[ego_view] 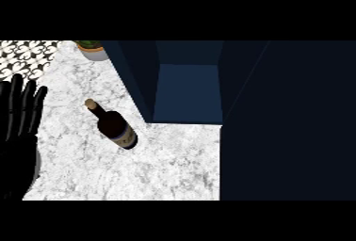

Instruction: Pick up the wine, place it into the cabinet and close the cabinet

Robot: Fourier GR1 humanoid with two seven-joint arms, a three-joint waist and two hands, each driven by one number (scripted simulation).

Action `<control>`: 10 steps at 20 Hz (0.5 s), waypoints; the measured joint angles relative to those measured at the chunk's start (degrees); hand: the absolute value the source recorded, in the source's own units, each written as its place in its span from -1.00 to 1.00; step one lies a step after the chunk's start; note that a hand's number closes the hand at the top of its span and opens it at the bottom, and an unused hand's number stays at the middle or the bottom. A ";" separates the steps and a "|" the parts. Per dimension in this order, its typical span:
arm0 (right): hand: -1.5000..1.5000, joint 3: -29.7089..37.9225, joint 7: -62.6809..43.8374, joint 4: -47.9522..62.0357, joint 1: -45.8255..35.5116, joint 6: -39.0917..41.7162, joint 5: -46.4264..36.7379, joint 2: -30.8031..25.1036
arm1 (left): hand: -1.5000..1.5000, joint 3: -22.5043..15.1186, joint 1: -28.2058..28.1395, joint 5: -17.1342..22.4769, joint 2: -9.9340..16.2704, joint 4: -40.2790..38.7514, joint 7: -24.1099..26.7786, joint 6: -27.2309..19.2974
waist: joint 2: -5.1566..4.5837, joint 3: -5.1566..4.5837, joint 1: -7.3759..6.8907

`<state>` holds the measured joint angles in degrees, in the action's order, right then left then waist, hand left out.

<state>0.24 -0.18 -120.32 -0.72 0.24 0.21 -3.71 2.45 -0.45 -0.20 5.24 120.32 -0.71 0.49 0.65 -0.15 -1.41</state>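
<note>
Upright, dark glass wine bottle [115, 125]; marble counter [167, 164].

Dark wine bottle [115, 126] stands beside the open navy cabinet [188, 89].

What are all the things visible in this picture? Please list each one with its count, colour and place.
wine bottle: one, dark with a tan cork and a pale label band, standing on the counter, left of the cabinet.
cabinet: one, dark blue, open, at the middle and right.
cabinet door: one, dark blue, swung open at the right.
counter: one, white and grey marble, under everything.
potted plant: one, green in a pale pot, at the top edge.
left hand: one, black, fingers straight and up, resting at the left edge.
</note>
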 measured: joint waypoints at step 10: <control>-1.00 -5.49 -4.56 -7.22 7.34 6.97 5.20 -1.74 | -1.00 -10.89 6.47 -0.73 -4.20 -3.46 -3.16 -8.60 | -0.59 0.15 2.34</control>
<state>-5.25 -4.74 -127.54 6.62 7.21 5.41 -5.45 -8.44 6.02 -0.93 1.03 116.86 -3.87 -8.11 0.06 -0.01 0.94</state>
